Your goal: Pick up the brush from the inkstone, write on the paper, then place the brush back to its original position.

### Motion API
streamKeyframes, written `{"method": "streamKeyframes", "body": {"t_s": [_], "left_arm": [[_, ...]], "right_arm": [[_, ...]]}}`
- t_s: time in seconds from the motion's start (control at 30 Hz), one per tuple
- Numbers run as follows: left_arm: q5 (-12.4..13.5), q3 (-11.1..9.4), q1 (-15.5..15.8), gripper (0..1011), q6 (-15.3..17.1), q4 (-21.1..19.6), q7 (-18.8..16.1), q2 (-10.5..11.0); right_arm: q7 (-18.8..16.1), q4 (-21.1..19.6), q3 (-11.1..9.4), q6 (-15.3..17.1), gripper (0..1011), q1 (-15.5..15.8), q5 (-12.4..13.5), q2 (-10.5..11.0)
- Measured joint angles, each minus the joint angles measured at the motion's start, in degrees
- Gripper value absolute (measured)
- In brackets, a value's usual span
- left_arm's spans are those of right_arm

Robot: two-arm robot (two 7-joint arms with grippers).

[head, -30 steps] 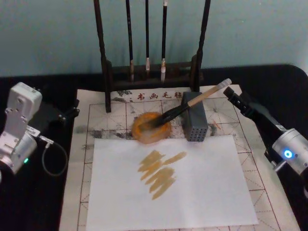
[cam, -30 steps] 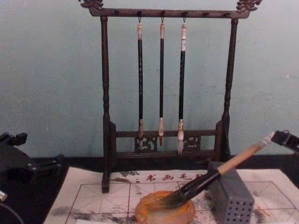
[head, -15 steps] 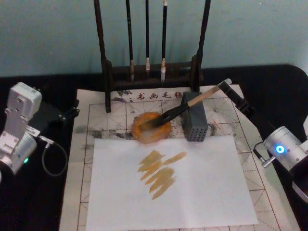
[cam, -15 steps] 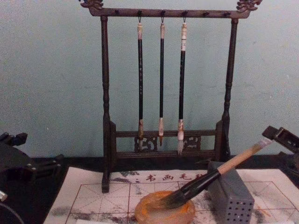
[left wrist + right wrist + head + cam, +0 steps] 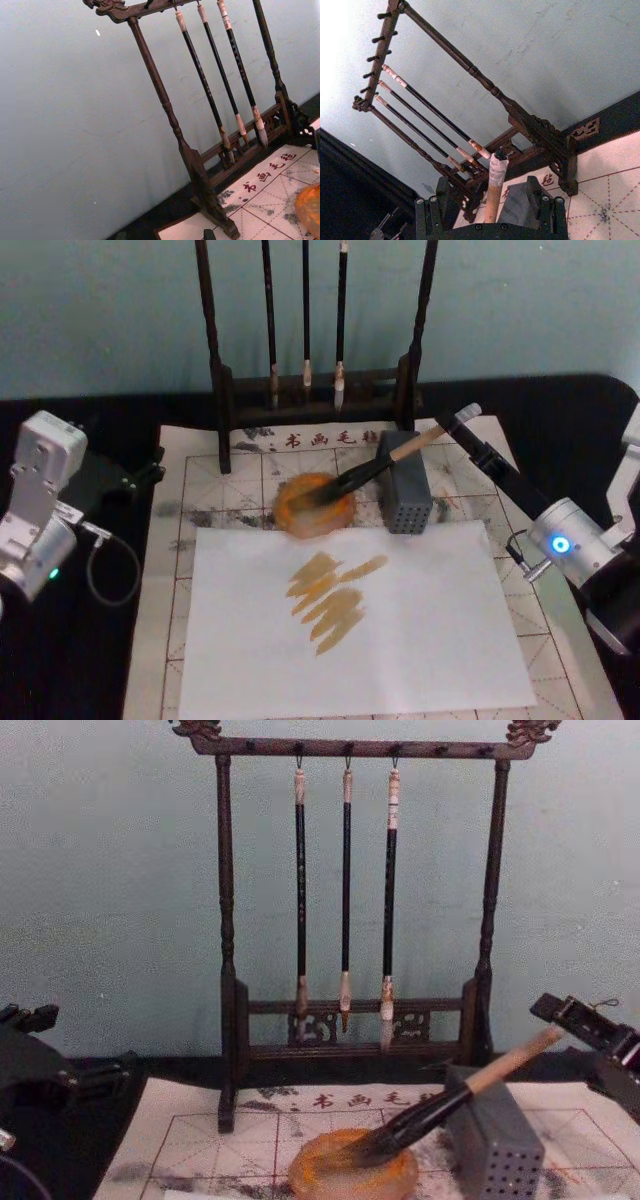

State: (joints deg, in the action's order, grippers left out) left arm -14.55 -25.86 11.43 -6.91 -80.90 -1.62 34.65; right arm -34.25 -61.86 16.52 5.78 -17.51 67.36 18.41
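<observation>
red print 书画毛 on paper. brush tip in inkstone. right gripper spread around brush end, not clamped; left gripper parked left, spread, empty.

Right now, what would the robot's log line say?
brush: bristles in inkstone, handle on grey block | right gripper: open, straddling its cap | left gripper: parked left | phase: pre-grasp

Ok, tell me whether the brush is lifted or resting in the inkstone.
Resting: the brush lies bristles in the inkstone, handle on the grey block. Right gripper straddles its top end, open. Left gripper parked aside.
</observation>
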Motion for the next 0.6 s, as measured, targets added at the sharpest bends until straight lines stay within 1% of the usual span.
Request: {"method": "streamKeyframes", "body": {"t_s": [0.33, 0.6], "left_arm": [[0.0, 0.0, 0.0, 1001, 0.0, 0.0, 0.0, 0.0], [0.0, 0.0, 0.0, 1001, 0.0, 0.0, 0.0, 0.0]], "right_arm": [[-1.4, 2.5, 1.6, -1.2, 1003, -1.8, 1.1, -0.3], [-1.6, 3.3, 2.3, -1.8, 1002, -2.4, 1.4, -0.3]]}}
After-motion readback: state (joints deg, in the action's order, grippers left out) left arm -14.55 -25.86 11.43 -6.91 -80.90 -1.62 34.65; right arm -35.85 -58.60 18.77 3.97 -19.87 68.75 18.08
